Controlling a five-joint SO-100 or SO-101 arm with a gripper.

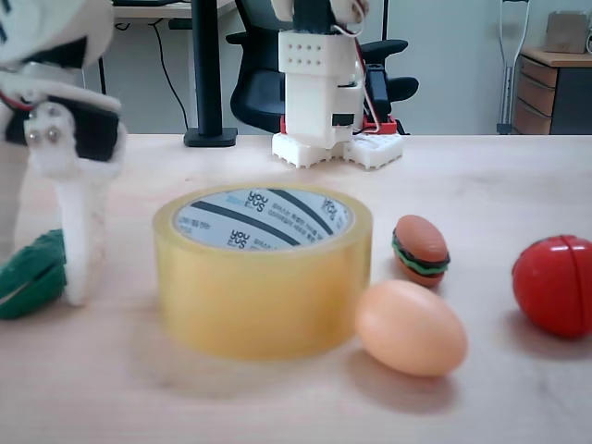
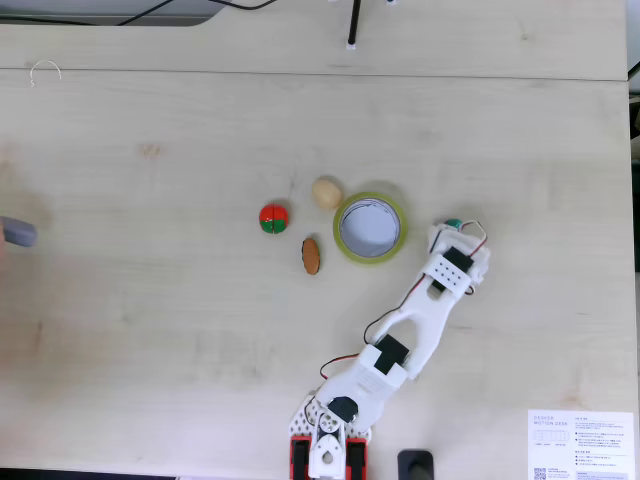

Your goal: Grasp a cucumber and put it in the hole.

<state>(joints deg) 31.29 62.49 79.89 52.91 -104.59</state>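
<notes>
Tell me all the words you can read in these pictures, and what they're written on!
"YOU" over "PUS", as best it reads: repeated on the white core of the tape roll.
Smaller print beside it: too blurred to read.
White paper sheet at the table's corner: print too small to read.

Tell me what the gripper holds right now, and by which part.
Cannot be told for sure. The gripper is down at the cucumber, one white finger against its end nearest the tape roll, but a closed hold is not visible.
</notes>
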